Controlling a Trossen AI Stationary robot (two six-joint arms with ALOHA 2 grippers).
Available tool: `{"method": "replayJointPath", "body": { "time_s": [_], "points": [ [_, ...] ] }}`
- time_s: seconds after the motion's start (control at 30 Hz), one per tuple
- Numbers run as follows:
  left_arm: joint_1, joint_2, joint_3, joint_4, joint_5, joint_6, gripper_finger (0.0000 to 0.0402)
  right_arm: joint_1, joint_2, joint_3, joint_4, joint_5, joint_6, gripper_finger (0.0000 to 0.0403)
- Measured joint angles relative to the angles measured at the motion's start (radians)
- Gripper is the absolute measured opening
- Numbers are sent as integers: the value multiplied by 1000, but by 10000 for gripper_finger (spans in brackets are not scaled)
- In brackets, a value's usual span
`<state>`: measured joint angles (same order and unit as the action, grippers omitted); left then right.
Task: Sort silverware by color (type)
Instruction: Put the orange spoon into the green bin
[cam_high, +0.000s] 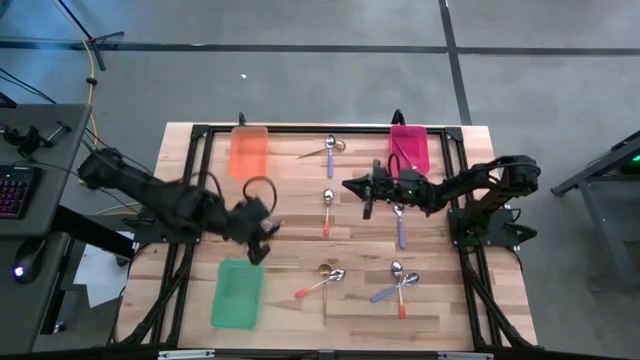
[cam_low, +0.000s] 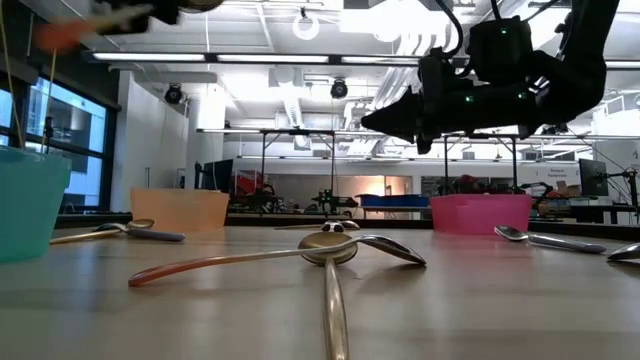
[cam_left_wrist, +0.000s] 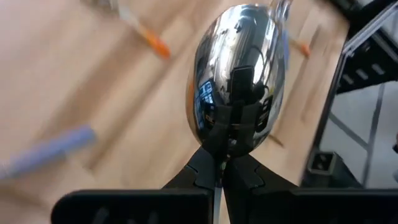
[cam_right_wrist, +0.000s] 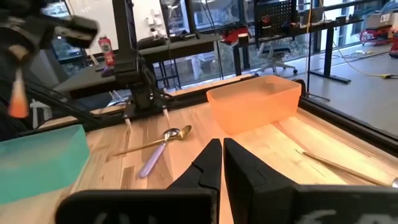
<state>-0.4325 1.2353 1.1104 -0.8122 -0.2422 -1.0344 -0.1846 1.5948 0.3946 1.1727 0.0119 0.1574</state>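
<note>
The left end effector (cam_high: 262, 237), left of centre in the overhead frame, is clamped on a spoon (cam_left_wrist: 239, 78) with an orange-red handle, lifted off the desk (cam_high: 300, 315). The right end effector (cam_high: 358, 187), fingers together and empty, hovers at centre-right near the pink tray (cam_high: 409, 147). I can read no writing anywhere.

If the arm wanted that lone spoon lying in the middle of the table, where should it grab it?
Probably the middle of the handle of the spoon, coming straight down from above. It lies flat and apart from the others, handle pointing toward the table's front, so a pincer could close across that narrow stem.
</note>
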Motion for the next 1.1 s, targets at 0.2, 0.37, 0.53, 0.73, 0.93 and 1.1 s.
{"method": "replayJointPath", "body": {
  "time_s": [0.2, 0.37, 0.53, 0.73, 0.93, 1.1],
  "points": [
    [-191, 105, 25, -61, 19, -363, 1, 4, 0, 0, 1, 5, -10, 4],
    [-311, 178, 24, -173, 17, -651, 1, -3, 0, 0, 8, 5, -58, 4],
    [-357, 244, 24, -172, 2, -791, 1, -7, 0, 0, 8, 4, -61, 4],
    [-351, 325, 23, -183, 35, -794, 1, -7, 0, 0, 7, 4, -61, 4],
    [-351, 377, 23, -196, 96, -750, 1, -7, 0, 0, 7, 4, -71, 4],
    [-349, 406, 22, -198, 137, -684, 1, -7, 0, 0, 7, 3, -70, 4]
  ]
}}
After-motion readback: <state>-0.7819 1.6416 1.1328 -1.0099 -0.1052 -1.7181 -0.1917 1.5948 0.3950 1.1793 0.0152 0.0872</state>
